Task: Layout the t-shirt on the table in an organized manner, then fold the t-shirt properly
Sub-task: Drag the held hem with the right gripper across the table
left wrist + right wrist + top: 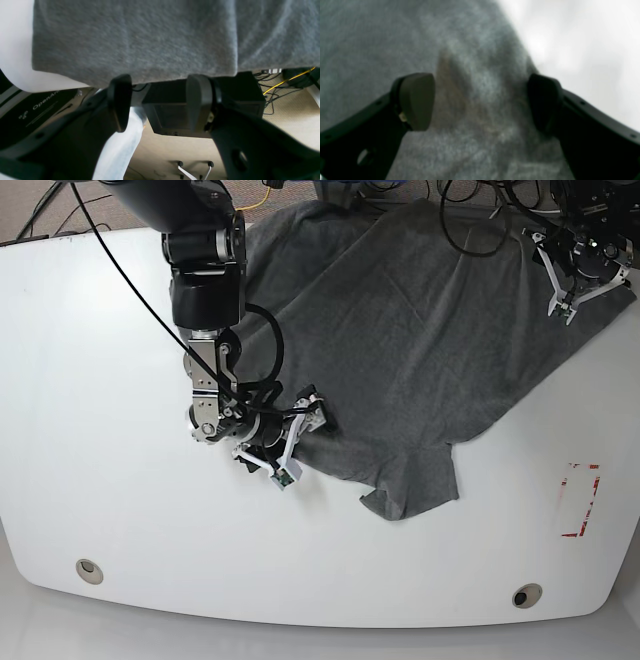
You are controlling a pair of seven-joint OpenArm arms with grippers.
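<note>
Right gripper spread wide, straddling a raised fold of t-shirt; left gripper spread, just below overhanging hem past table edge.

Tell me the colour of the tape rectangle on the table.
Red. The tape rectangle shows best in the base view, on the white table.

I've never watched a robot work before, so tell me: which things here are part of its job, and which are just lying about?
Part of the job:
- t-shirt, spread out
- table
- left gripper, open
- right gripper, open

Just there:
- red tape rectangle
- two grommet holes
- cables on the floor
</note>
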